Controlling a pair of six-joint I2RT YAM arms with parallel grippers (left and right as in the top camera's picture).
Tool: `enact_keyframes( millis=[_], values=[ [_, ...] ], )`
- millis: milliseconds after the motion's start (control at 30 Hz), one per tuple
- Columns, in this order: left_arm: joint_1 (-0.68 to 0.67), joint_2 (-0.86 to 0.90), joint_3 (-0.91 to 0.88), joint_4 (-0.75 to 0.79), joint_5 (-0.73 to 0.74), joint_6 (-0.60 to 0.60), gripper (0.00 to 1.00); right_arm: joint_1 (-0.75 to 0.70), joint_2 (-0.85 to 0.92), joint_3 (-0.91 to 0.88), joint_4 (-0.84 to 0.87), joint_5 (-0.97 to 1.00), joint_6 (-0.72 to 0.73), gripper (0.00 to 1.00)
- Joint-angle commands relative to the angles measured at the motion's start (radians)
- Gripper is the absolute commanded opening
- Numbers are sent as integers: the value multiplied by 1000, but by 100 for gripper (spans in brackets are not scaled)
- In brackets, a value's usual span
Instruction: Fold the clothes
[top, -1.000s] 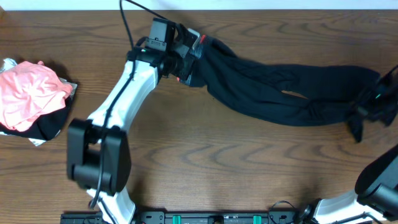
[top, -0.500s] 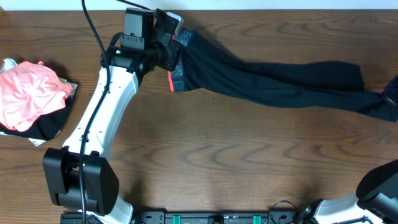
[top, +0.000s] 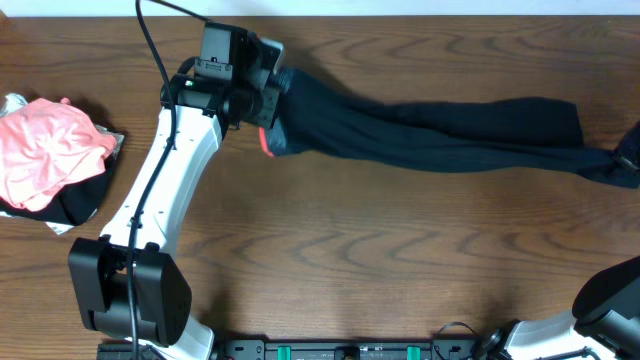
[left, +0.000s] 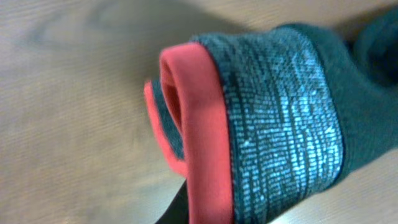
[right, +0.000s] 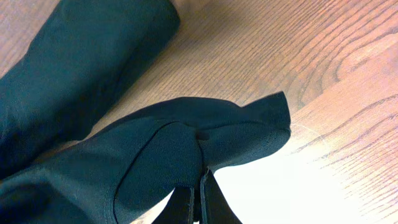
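The leggings hang stretched between the raised claws above the worktop's far half, a long, matte black band reaching its right edge. Only the left wrist view shows the waistband closely: heathered grey knit, rolled over and rimmed in smooth coral. The left claw is pinched narrow on that waistband. The right claw is clamped on a black leg end.
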Motion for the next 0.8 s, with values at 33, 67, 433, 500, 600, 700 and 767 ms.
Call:
enact_keyframes(
  millis=[33, 67, 433, 500, 600, 700, 767],
  values=[
    [6, -3, 6, -100, -32, -7, 7, -7, -4, 11, -1, 32, 2, 1],
    [6, -3, 6, -129, -16, -7, 7, -7, -4, 11, -1, 35, 3, 1],
    [6, -3, 5, -444, 102, -63, 43, -7, -4, 10, -1, 37, 2, 1],
    [6, -3, 5, -493, 102, -63, 45, -7, -4, 10, -1, 37, 2, 1],
    [6, -3, 5, -507, 101, -62, 48, -7, -4, 10, -1, 37, 2, 1],
    [6, -3, 5, -468, 101, -63, 50, -7, -4, 10, -2, 37, 2, 1],
    [6, -1, 5, -433, 101, -62, 50, -7, -4, 10, -4, 37, 2, 1]
  ],
)
